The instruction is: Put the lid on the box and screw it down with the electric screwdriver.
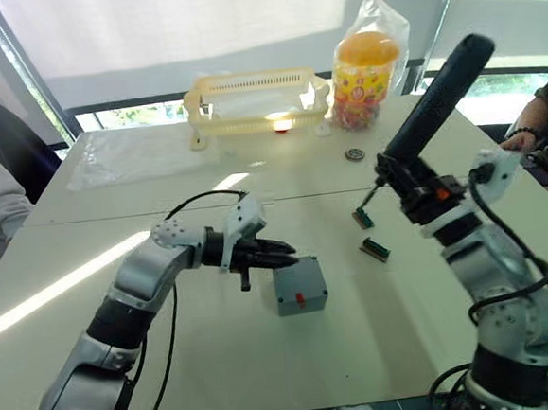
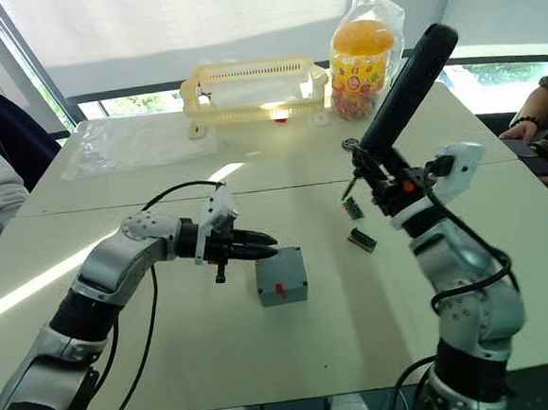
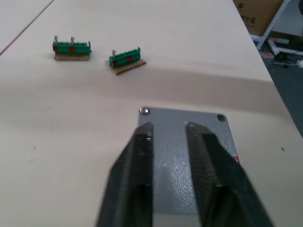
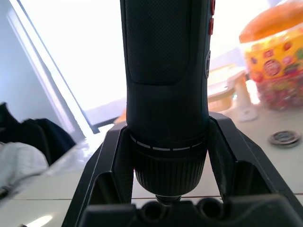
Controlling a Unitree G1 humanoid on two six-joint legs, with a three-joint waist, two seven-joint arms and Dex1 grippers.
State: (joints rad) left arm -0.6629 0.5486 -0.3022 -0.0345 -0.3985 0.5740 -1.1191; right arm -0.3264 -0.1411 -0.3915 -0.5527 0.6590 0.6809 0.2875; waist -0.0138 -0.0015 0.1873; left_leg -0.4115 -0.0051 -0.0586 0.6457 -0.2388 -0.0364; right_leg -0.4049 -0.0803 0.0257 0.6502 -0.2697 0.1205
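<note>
The grey box (image 1: 300,288), red mark on its near side, sits mid-table with the flat grey lid (image 3: 189,137) lying on top; a small screw shows at one lid corner. My left gripper (image 1: 280,253) hovers at the box's left edge, just over the lid, its fingers (image 3: 142,161) a narrow gap apart with nothing between them. My right gripper (image 1: 423,191) is shut on the electric screwdriver (image 1: 441,92), a long black tool held tilted up to the right. Its metal bit (image 1: 372,195) points down at the table, well right of the box.
Two small green terminal blocks (image 1: 362,219) (image 1: 374,249) lie just below the bit. A yellow basket (image 1: 256,97), a candy jar (image 1: 366,74), a round metal disc (image 1: 353,153) and a plastic sheet (image 1: 137,154) lie farther back. A person's hand (image 1: 525,140) rests at the right edge.
</note>
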